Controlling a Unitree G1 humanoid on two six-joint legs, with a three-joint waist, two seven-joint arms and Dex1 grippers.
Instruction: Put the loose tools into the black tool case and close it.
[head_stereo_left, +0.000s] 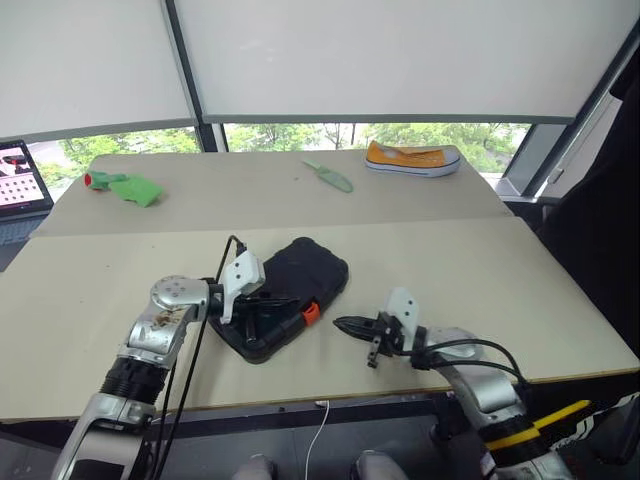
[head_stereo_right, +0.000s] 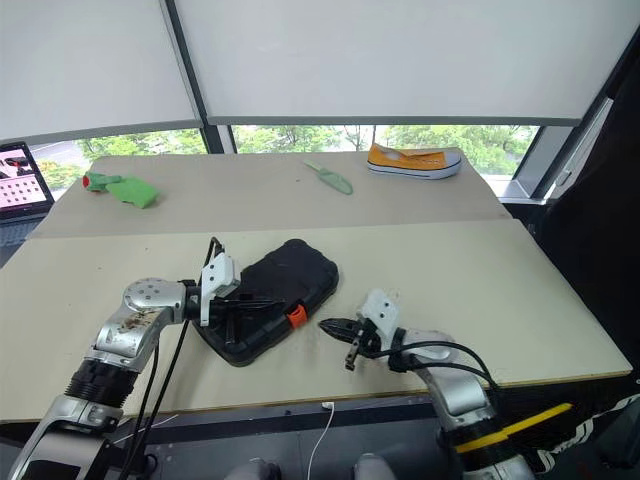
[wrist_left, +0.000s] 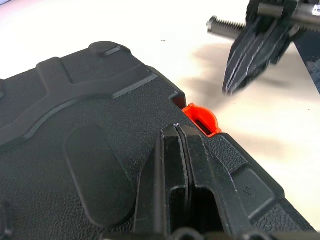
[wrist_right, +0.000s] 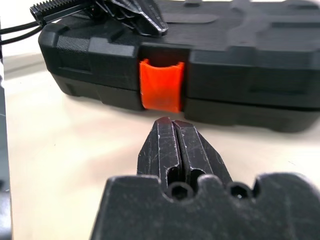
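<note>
a: where's the rounded black plastic clamshell tool case sitting?

b: flat on the pale wooden bench, near the front edge, lid down. its long axis runs diagonally, from the near-left corner away to the right. i see no loose tools lying on the bench around it, so i judge the packing is done and only the latch is left.

a: and the small orange latch?

b: on the case's long edge facing the right arm. in the right wrist view the latch stands dead ahead of the fingertips, with a strip of bare bench between. it looks tilted out, not flush, though i can't be sure.

a: the fingers?

b: the right gripper has its black fingers pressed together, holding nothing, pointing left at the latch. the left gripper is also closed and empty, lying over the lid; its fingertips are just short of the latch, coming from the lid side.

a: which one's nearer?

b: the left, by position. but the right one faces the latch squarely, so a straight push along its own line would likely snap it home while the left steadies the lid.
</note>
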